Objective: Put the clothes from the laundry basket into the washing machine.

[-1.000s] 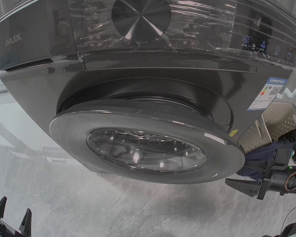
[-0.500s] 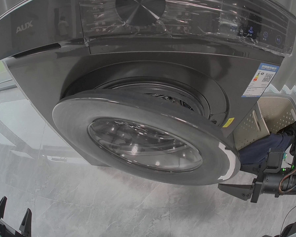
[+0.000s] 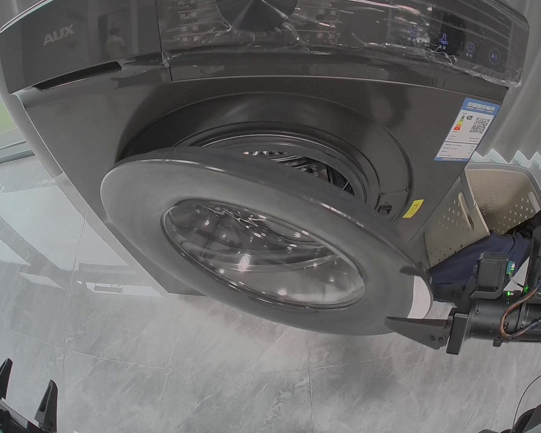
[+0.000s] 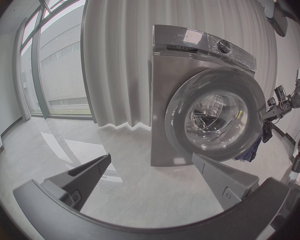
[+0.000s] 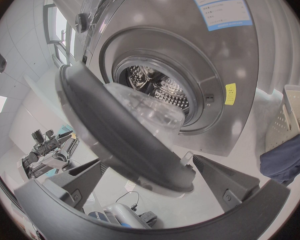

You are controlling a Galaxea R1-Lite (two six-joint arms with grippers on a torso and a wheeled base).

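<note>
R pincer (image 3: 403, 325) spread astride rim of round dark-grey glass washer door (image 3: 264, 242), lower right; door part-open; navy garment (image 3: 463, 269) on cream perforated basket (image 3: 511, 199); loading prob. unstarted.

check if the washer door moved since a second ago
Yes: the door has swung further open, away from the front of the washing machine; more drum shows behind it.

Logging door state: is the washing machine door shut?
No, the door stands swung away from the washing machine, leaving the drum opening exposed.
</note>
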